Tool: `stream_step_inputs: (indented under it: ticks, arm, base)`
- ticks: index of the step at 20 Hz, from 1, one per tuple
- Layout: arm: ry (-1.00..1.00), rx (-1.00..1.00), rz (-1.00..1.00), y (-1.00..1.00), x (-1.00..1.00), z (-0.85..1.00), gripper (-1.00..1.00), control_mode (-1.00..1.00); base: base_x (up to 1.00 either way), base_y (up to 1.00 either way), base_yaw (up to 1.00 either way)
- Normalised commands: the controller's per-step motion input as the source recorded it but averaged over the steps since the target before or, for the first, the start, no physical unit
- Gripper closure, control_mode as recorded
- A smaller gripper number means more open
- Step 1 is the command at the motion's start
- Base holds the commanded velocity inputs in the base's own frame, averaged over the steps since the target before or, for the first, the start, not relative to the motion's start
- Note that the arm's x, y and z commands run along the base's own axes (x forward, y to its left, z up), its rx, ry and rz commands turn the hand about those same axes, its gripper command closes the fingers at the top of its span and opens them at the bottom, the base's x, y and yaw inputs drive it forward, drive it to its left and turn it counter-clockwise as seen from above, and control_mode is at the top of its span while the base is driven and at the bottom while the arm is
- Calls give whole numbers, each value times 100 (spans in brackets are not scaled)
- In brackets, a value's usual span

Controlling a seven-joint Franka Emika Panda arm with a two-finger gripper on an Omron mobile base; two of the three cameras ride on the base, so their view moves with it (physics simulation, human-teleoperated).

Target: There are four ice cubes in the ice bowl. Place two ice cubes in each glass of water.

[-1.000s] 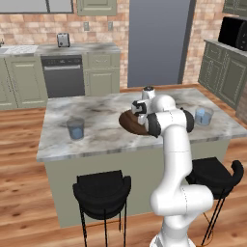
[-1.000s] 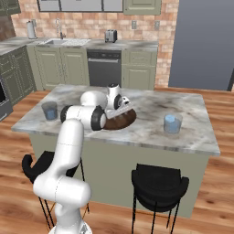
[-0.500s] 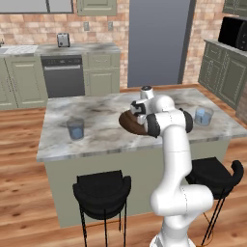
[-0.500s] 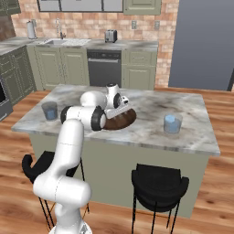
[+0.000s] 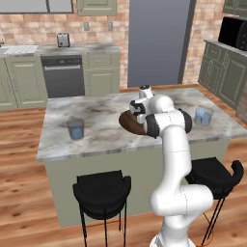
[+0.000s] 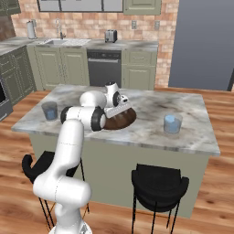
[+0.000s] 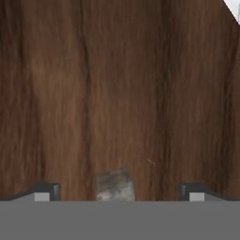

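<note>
Seen along the hand: pincer [image 7: 116, 191] spread wide, one small pale translucent ice cube [image 7: 115, 185] midway between the tips, untouched, on the wide dark-brown wooden ice bowl [image 7: 117, 93]. From the base cameras: two grey-blue tumblers of water [image 5: 75, 129] [image 5: 203, 116] well apart on either side of the pincer, on the marble island [image 6: 151, 105].

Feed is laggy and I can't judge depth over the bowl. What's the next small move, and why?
Probably close the fingers here, without going lower. In the hand view the fingers stand wide apart over the ice bowl, with one ice cube centred between them and neither finger touching it. The pads should already be level with the cube's sides before the squeeze.
</note>
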Motion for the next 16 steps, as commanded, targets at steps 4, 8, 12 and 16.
stream_step_inputs:
  ticks: [4,8,12,16]
  arm:
    - [0,0,0,0,0,0,-100,-100]
    - [0,0,0,0,0,0,-100,-100]
    - [0,0,0,0,0,0,-100,-100]
    - [0,0,0,0,0,0,-100,-100]
  base:
    - [0,0,0]
    - [0,0,0]
    - [0,0,0]
    - [0,0,0]
